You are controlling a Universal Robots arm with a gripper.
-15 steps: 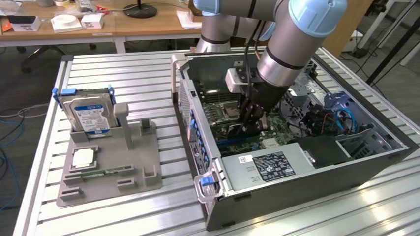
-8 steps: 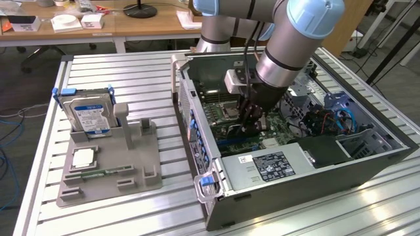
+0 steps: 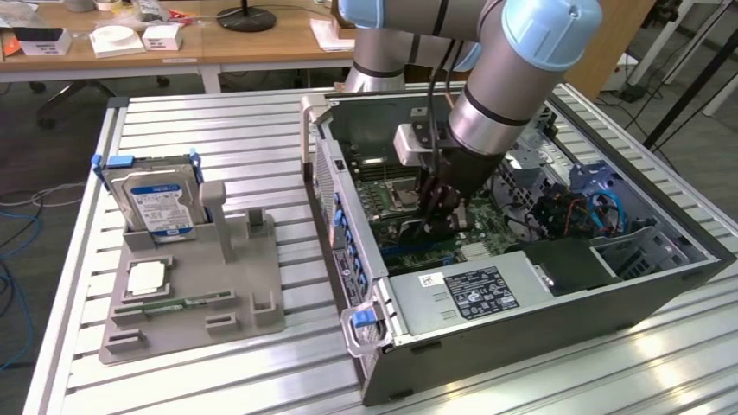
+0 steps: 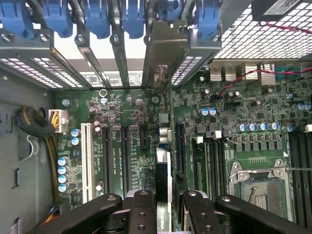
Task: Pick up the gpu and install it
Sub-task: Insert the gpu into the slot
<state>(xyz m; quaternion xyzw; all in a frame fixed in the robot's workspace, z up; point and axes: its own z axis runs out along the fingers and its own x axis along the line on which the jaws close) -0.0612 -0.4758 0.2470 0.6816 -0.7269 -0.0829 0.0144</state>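
The gpu (image 4: 164,168) shows edge-on in the wrist view as a thin dark card standing upright over the green motherboard (image 4: 131,122). Its silver bracket (image 4: 165,53) reaches the rear slot openings of the case. My gripper (image 4: 165,207) is shut on the card, with one black finger (image 4: 141,209) on each side of it. In the exterior view the gripper (image 3: 438,226) is low inside the open computer case (image 3: 645,285), just above the board's expansion slots. There the arm hides most of the card.
A grey fixture (image 3: 231,294) at the exterior view's left holds a hard drive (image 3: 162,203), a processor chip (image 3: 147,277) and a memory stick (image 3: 185,304). Inside the case are the power supply (image 3: 485,290), cables (image 3: 600,212), blue slot latches (image 4: 97,17) and the processor socket (image 4: 258,183).
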